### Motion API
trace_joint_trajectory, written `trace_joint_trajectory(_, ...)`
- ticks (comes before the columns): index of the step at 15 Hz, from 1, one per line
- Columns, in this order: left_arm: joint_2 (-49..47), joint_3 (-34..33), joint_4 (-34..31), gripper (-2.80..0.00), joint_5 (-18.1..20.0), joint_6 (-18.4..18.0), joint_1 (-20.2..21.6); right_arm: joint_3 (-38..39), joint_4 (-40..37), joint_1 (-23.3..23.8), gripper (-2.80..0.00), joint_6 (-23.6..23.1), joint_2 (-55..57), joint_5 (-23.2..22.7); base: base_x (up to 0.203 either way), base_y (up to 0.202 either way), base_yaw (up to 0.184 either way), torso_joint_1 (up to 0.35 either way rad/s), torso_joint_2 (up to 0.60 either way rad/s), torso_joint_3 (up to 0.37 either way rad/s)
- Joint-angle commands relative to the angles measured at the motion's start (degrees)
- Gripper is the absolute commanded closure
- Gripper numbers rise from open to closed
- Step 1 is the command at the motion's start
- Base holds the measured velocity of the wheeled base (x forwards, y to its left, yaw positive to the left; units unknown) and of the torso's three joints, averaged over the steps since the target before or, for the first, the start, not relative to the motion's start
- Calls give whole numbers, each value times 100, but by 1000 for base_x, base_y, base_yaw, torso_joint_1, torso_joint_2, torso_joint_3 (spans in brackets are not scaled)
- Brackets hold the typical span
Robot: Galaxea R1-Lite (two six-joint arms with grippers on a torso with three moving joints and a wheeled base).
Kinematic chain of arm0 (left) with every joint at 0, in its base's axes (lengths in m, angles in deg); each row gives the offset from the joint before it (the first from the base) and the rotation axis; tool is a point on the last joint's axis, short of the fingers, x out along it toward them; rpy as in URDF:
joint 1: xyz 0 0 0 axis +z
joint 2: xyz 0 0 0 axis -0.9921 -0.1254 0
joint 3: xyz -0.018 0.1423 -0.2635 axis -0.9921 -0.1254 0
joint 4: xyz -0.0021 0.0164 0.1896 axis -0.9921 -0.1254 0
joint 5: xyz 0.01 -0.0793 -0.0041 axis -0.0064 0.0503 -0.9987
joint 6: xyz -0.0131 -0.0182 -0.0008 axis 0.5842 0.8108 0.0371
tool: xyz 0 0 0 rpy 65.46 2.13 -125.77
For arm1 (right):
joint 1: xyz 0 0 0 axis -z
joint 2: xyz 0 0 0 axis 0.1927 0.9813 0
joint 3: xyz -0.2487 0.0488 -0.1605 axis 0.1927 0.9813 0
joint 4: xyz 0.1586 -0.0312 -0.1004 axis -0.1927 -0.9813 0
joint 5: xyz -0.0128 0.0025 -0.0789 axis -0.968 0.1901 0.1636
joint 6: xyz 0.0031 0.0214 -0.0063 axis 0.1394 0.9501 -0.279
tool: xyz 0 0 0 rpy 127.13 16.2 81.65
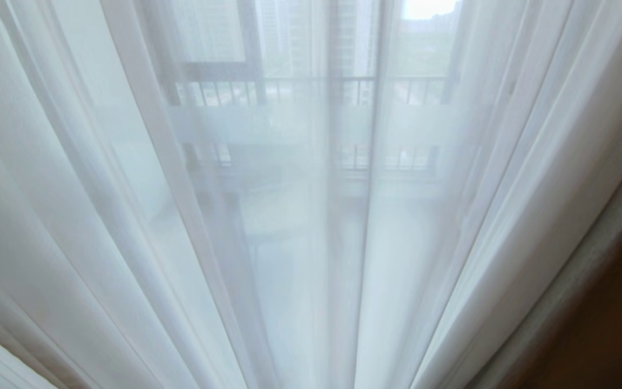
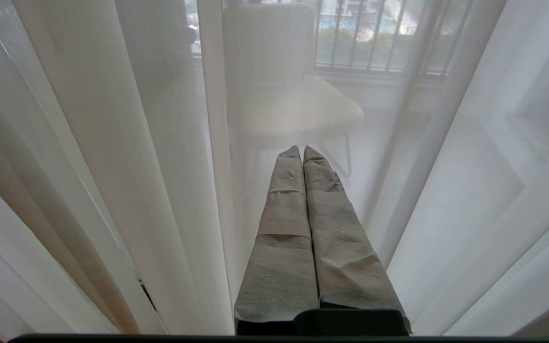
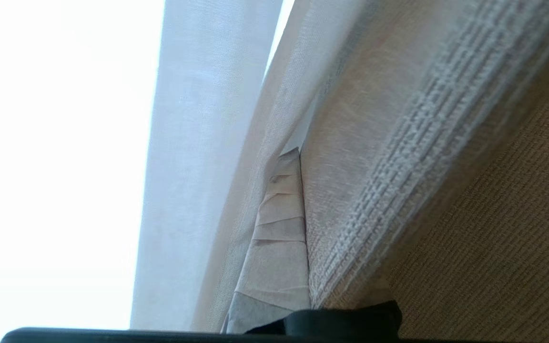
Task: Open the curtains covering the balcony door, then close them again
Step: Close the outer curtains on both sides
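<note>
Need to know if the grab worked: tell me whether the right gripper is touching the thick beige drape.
Touching. In the right wrist view the right gripper has the thick beige drape lying against its finger, with no gap showing.

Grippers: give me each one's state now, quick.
Left gripper: closed, holding nothing, fingers pointing at the white sheers.
Right gripper: closed, one finger hidden by the beige-grey drape; hold unclear.

Daylight is pouring in from outside through the white sheers (image 1: 300, 227), leaving the head view bright, milky and low in contrast, with the railing (image 1: 311, 89) beyond showing only as a soft haze. The folds are fanning outward toward the picture's edges, bent by the lens. In the right wrist view the sheer side is blowing out to pure white glare, while the woven drape (image 3: 398, 143) is blurring at its hem.
</note>
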Motion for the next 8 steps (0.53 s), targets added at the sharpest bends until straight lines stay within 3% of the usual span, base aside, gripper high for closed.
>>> trace_joint_trajectory(1, 2, 0, 5, 0, 0, 7, 2, 77, -24, -666, 0, -154, 138, 262, 0, 0, 0, 0, 0, 0)
trace_joint_trajectory(4, 2, 0, 5, 0, 0, 7, 2, 78, 231, -1548, 0, -438, 474, 843, 0, 0, 0, 0, 0, 0)
trace_joint_trajectory(8, 2, 0, 5, 0, 0, 7, 2, 55, 549, -2109, 0, -775, 826, 1093, 0, 0, 0, 0, 0, 0)
